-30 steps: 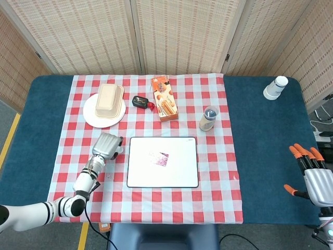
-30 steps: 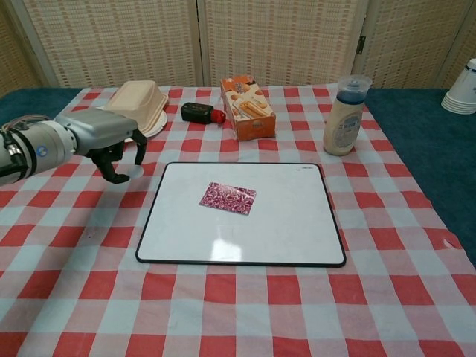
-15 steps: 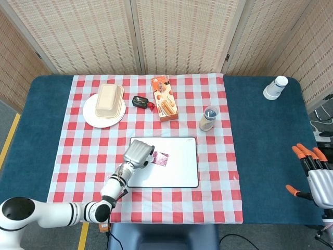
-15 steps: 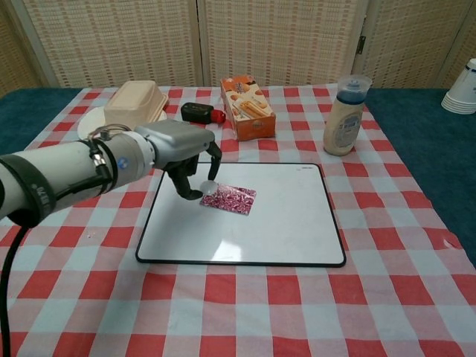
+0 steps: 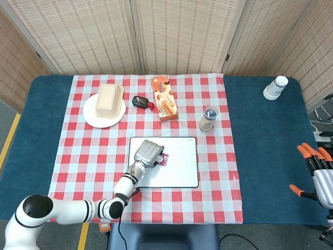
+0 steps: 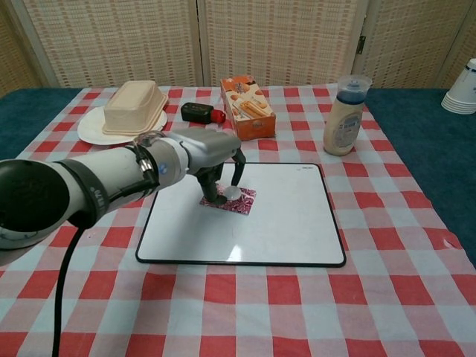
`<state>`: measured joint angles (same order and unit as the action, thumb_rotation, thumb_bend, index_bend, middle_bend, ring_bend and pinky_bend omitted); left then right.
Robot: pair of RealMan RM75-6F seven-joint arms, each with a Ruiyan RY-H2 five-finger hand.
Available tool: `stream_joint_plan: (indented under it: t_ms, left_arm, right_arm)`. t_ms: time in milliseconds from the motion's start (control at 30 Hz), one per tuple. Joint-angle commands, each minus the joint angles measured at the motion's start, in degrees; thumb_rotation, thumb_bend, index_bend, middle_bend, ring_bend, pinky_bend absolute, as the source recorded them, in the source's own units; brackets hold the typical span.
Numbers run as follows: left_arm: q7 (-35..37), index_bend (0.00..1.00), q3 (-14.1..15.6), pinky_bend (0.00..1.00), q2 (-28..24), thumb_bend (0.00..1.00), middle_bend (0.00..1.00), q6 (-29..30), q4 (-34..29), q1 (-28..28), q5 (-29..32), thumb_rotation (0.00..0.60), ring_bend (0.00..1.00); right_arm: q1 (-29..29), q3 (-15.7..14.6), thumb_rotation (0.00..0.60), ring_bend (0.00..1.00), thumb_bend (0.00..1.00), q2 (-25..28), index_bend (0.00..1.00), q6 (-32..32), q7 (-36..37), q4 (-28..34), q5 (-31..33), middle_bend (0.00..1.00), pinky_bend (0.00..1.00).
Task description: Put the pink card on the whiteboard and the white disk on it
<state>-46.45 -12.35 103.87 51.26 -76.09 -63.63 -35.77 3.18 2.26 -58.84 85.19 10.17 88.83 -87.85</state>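
Your left hand (image 6: 220, 158) has swung right from the cloth onto the whiteboard (image 6: 282, 223) and now hangs over the pink card (image 6: 244, 201), which lies flat on the board's left half. You hold the white disk (image 6: 233, 193) pinched between fingertips (image 6: 221, 198), right at the card's top face; whether it touches the card is hard to tell. In the head view the hand covers most of the card, leaving only its right edge showing. Your right hand (image 5: 318, 174) idles at the table's far right edge, fingers spread, grasping nothing. Beyond the board stand a bottle (image 6: 346, 115), a snack box (image 6: 248, 108) and a plate (image 6: 93, 128) bearing a beige container (image 6: 134, 106).
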Motion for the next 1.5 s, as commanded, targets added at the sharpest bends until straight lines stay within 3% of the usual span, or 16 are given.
stream_joint_plan:
  t_ms: [33, 667, 1300, 1400, 1500]
  left_arm:
    - [0.5, 0.51, -0.1, 1.00, 0.2, 0.33, 1.00, -0.2, 0.3, -0.2, 0.1, 0.600, 1.00]
    - [4.5, 0.49, 0.5, 1.00, 1.7, 0.31, 1.00, -0.6, 4.3, 0.0, -3.1, 0.600, 1.00]
    - [5.4, 0.41, 0.4, 1.00, -1.5, 0.25, 1.00, 1.3, -0.2, 0.8, -5.0, 0.600, 1.00]
    - [5.2, 0.42, 0.4, 1.00, -4.1, 0.26, 1.00, 4.1, -3.1, 1.7, -6.7, 0.600, 1.00]
    - [8.0, 0.44, 1.9, 1.00, -10.9, 0.26, 0.99, 14.1, -11.0, 7.3, -13.9, 0.600, 0.99]
  right_arm:
    - [0.0, -0.1, 0.600, 0.00, 0.05, 0.0, 0.07, 0.0, 0.0, 0.1, -0.1, 0.03, 0.05]
    - [-0.1, 0.2, 0.600, 0.00, 0.05, -0.1, 0.08, 0.2, -0.1, 0.0, 0.2, 0.03, 0.05]
    - [-0.3, 0.3, 0.600, 0.00, 0.05, -0.2, 0.09, 0.7, 0.1, -0.2, -0.2, 0.03, 0.05]
    - [-0.2, 0.3, 0.600, 0.00, 0.05, -0.1, 0.08, 0.5, 0.1, -0.1, -0.2, 0.03, 0.05]
    - [0.0, 0.0, 0.600, 0.00, 0.05, 0.0, 0.08, 0.1, 0.1, 0.2, -0.6, 0.03, 0.05]
